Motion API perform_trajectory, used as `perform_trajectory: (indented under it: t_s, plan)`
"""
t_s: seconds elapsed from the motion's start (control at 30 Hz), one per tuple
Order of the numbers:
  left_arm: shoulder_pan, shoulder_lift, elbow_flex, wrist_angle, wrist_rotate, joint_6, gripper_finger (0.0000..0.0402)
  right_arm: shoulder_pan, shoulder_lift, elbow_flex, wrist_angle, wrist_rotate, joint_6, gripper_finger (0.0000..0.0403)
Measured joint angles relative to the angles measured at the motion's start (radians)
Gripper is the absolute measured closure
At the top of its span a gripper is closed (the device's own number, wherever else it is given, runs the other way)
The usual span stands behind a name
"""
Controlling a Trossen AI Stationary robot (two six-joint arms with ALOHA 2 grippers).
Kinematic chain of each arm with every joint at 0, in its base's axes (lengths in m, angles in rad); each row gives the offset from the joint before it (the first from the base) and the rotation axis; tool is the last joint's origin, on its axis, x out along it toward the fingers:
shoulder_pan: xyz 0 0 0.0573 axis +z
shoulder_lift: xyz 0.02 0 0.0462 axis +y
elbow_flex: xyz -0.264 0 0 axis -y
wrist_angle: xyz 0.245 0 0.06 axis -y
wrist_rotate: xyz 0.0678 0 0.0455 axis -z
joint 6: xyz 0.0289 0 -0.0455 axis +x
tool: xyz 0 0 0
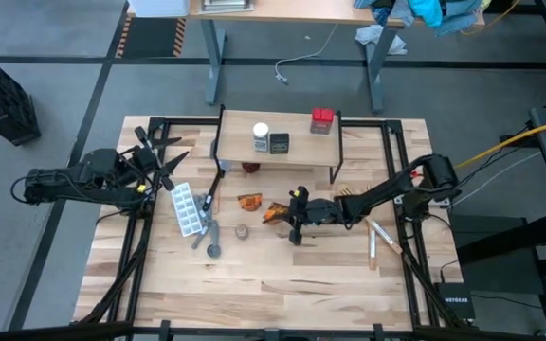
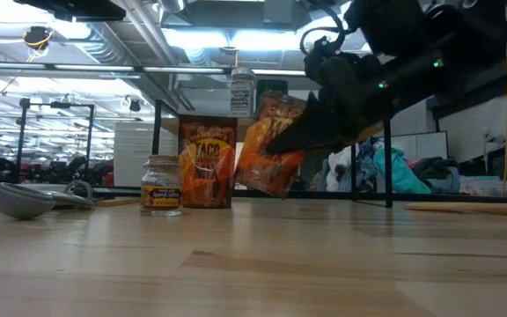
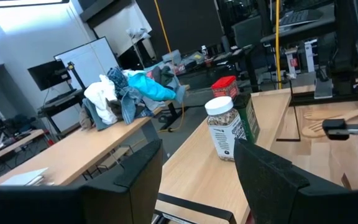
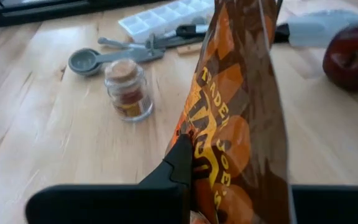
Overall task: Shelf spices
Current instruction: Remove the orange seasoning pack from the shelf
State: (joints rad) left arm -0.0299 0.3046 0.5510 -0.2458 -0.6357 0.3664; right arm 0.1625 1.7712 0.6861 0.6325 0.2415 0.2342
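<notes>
My right gripper (image 1: pixel 292 216) is shut on an orange spice packet (image 2: pixel 271 145) just above the middle of the table. A second orange packet (image 2: pixel 207 163) stands upright on its bottom edge beside it. A small brown-capped jar (image 4: pixel 128 90) stands on the table nearby. On the light-wood shelf (image 1: pixel 297 152) stand a white-capped jar (image 3: pixel 221 127), a dark tin (image 1: pixel 279 143) and a red-topped box (image 1: pixel 322 119). My left gripper (image 3: pixel 197 174) waits open at the table's left, level and pointing toward the shelf, with nothing between its fingers. My right gripper pinches the packet between its two fingers at one side edge (image 4: pixel 197 155), toward the packet's upper part. The fingers (image 4: pixel 180 163) come slanting down from the table's right. The packet is tilted, and its lower end (image 2: pixel 267 189) hangs a little above the table.
A white ice tray (image 1: pixel 187 208) and a grey measuring spoon (image 1: pixel 213 248) lie left of the packets. A dark red apple (image 4: pixel 353 56) sits under the shelf. A wooden spatula (image 1: pixel 377 237) lies at the right. There is bare tabletop along the near edge.
</notes>
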Motion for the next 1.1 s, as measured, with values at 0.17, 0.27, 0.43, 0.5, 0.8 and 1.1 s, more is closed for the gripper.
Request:
perform_trajectory:
  t_s: [0.17,0.27,0.43,0.5,0.8,1.1]
  plan:
    - [0.0,0.0,0.0,-0.001,0.006,-0.001,0.021,-0.041,0.001,0.001,0.015,-0.051,-0.038,0.0381]
    - [0.0,0.0,0.0,-0.001,0.007,-0.004,0.021,-0.06,0.001,0.008,0.021,-0.085,-0.059,0.0381]
    - [0.0,0.0,0.0,-0.001,0.007,-0.003,0.021,-0.059,0.001,0.042,-0.036,-0.104,-0.092,0.0381]
    - [0.0,0.0,0.0,-0.001,0.008,-0.003,0.021,-0.059,0.002,0.056,-0.071,-0.104,-0.1,0.0381]
    - [0.0,0.0,0.0,-0.008,0.008,-0.002,0.021,-0.059,0.095,0.113,-0.081,-0.101,-0.11,0.0381]
    - [0.0,0.0,0.0,-0.007,0.008,-0.004,0.021,-0.059,0.097,0.156,-0.154,-0.092,-0.146,0.0379]
